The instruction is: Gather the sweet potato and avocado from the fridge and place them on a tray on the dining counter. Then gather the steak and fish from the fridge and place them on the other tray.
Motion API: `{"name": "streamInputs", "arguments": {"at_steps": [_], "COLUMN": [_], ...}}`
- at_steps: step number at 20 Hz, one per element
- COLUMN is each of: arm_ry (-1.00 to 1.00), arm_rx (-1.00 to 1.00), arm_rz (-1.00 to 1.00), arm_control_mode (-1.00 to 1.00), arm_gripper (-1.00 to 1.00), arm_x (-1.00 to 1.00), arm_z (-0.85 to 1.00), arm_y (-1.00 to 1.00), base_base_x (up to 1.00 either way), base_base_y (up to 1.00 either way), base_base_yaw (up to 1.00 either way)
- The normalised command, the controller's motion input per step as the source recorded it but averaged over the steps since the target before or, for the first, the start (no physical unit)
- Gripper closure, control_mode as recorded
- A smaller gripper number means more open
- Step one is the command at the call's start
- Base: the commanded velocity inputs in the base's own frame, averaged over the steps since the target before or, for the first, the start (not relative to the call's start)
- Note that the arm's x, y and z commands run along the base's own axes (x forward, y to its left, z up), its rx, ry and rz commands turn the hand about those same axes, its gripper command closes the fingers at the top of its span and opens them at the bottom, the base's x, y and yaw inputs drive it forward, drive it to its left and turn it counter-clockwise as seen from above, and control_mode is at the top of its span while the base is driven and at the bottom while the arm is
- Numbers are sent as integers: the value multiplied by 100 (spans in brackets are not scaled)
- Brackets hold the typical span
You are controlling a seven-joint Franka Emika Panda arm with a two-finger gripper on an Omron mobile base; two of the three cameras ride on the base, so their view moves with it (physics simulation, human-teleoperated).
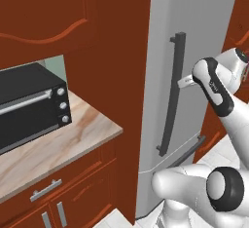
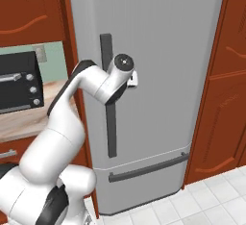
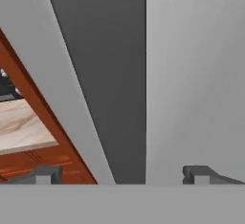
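The white arm reached up to the closed fridge [image 2: 158, 75], its gripper [image 3: 123, 175] spread wide with nothing between the fingers and pointed at the door's long dark handle [image 2: 108, 94]. From the left base camera, the hand's pale tip [image 1: 185, 81] stood just beside the handle [image 1: 171, 95], about a third of the way down its length; whether it touched could not be told. In the hand camera, the handle [image 3: 110, 74] ran as a broad dark band between the two dark fingertips [image 3: 45, 174], one on each side of it, with the grey door [image 3: 196, 74] behind. The silver-grey fridge [image 1: 194, 37] stood between red-brown cabinets [image 2: 226, 84], its lower drawer handle [image 2: 146, 168] lying across the front near the floor. To the left of the fridge, a wall counter [image 1: 63, 144] with a marbled beige top carried a black toaster oven [image 1: 29, 105], three knobs at its right edge. Below the counter were wooden drawers with silver pulls [image 1: 46, 190]. Pale floor tiles [image 2: 202, 205] showed at the fridge's foot. The door was shut, so nothing inside the fridge could be seen.
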Motion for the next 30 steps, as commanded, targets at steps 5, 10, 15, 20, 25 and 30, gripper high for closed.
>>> {"name": "streamInputs", "arguments": {"at_steps": [5,10,15,20,25,30], "arm_ry": [0,-2,-4,-3,-1,7], "arm_rx": [0,0,0,0,0,-1], "arm_rz": [3,3,6,5,4,-1], "arm_control_mode": [-100,-100,-100,-100,-100,-100], "arm_gripper": [-100,-100,-100,-100,100,100], "arm_x": [24,22,28,33,26,9], "arm_z": [2,1,0,0,0,-1], "arm_y": [23,14,0,1,13,17], "base_base_x": [0,0,0,0,0,0], "base_base_y": [0,0,0,0,0,0], "base_base_yaw": [0,0,0,0,0,0]}}
